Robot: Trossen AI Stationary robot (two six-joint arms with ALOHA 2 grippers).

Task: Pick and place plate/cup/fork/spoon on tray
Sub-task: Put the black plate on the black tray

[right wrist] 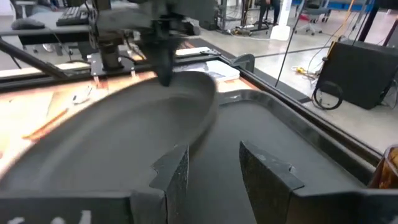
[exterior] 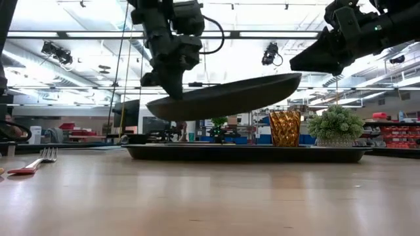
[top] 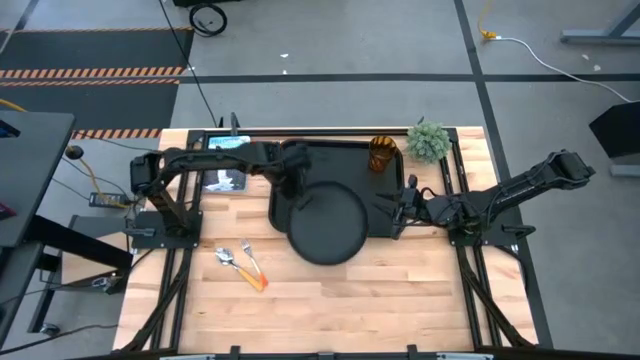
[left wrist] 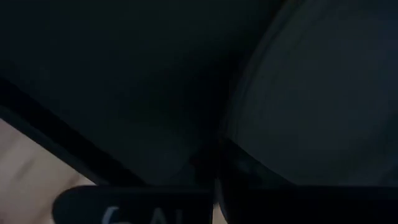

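The black plate [top: 328, 228] hangs in the air over the near edge of the black tray [top: 340, 160], tilted, its right side higher in the low view [exterior: 230, 97]. My left gripper [top: 297, 188] is shut on its left rim. My right gripper [right wrist: 214, 174] is open at the plate's right rim [exterior: 296, 77]. The amber cup [top: 382, 153] stands on the tray's far right corner. The orange-handled fork [exterior: 46, 156] and spoon lie together on the table [top: 242, 266], left of the tray. My left gripper pinches the plate's rim on its far left side [exterior: 176, 97] between its two fingers, coming from above and pointing down. The plate is lifted clear of the tray and the table and slopes up toward the right. My right gripper has its fingers just right of the plate's right edge; whether it touches the plate I cannot tell.
A small green potted plant [top: 428, 140] stands at the far right, beside the tray and the cup. A printed card [top: 225, 178] lies at the far left under my left arm. The wooden table top [top: 350, 300] lies bare in front of the tray.
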